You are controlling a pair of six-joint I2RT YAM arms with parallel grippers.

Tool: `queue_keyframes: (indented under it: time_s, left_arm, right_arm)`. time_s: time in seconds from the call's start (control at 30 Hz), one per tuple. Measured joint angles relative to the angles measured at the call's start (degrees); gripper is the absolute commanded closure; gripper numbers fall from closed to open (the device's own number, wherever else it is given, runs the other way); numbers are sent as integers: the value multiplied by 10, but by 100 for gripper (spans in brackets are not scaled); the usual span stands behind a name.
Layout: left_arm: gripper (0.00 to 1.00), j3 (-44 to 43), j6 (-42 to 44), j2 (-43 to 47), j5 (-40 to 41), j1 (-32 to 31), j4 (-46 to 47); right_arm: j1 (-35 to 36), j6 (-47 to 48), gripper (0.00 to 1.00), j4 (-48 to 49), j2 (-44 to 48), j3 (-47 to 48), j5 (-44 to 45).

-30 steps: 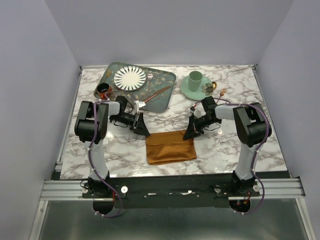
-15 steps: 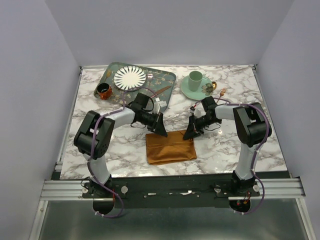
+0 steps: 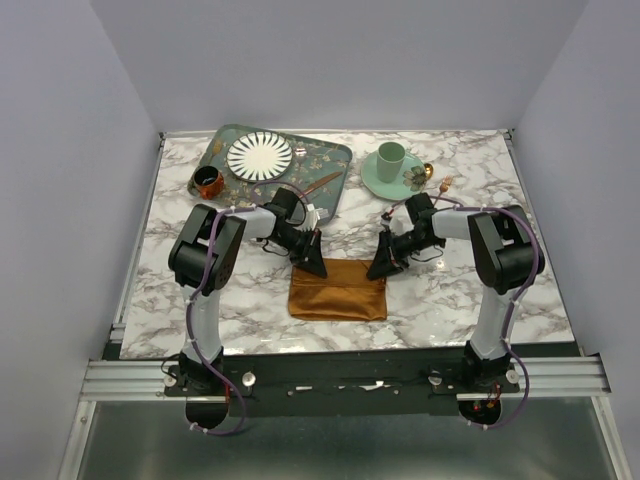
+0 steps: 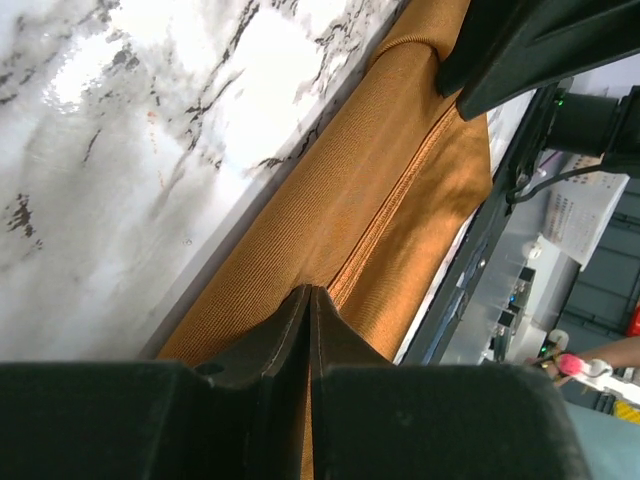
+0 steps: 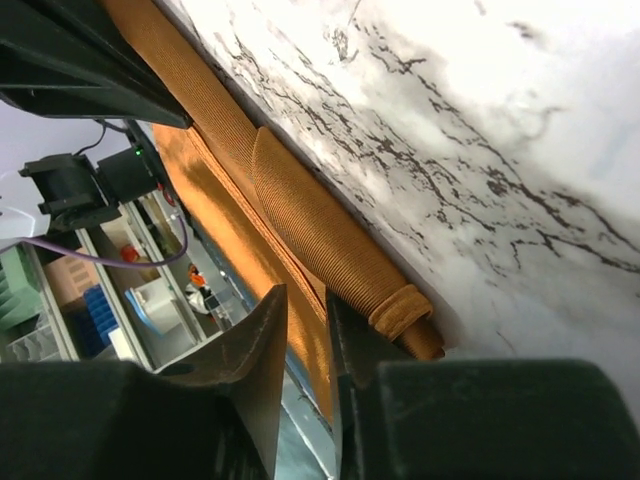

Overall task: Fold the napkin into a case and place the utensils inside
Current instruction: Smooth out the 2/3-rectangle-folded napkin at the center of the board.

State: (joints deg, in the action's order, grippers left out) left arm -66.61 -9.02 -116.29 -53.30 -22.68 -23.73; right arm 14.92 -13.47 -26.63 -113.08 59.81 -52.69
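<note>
Where the ribbed rust napkin (image 3: 338,302) lies folded into a flat oblong on glossy veined marble (image 3: 250,300), the left gripper (image 4: 310,292) pinches its far-left hem, jaws closed to a slit. The right gripper (image 5: 304,305), narrowly parted, stands at the rolled far-right corner. Beyond the left gripper sits a patterned green tray (image 3: 322,160).

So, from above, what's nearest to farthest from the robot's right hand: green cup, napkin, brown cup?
1. napkin, front centre, right at the right hand.
2. green cup, back right, behind that hand.
3. brown cup, far across at back left.
</note>
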Motion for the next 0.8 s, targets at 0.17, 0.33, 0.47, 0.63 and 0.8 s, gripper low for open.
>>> queue_keyframes:
  time_s: [0.17, 0.33, 0.47, 0.63, 0.8]
  left_arm:
    - [84, -9, 29, 0, 5, -6, -17]
    - [84, -17, 48, 0, 11, -14, -29]
    - [84, -21, 52, 0, 17, -17, -37]
    - [84, -24, 54, 0, 20, -17, -41]
    - [82, -28, 57, -1, 25, -15, -48]
  right_arm:
    - [-2, 13, 62, -16, 20, 6, -13]
    - [-3, 4, 62, -19, 47, 39, -38]
    - [-3, -7, 63, -17, 48, 57, -52]
    - [-3, 3, 67, -31, 32, 56, -51]
    - [-4, 50, 69, -80, 6, 36, -10]
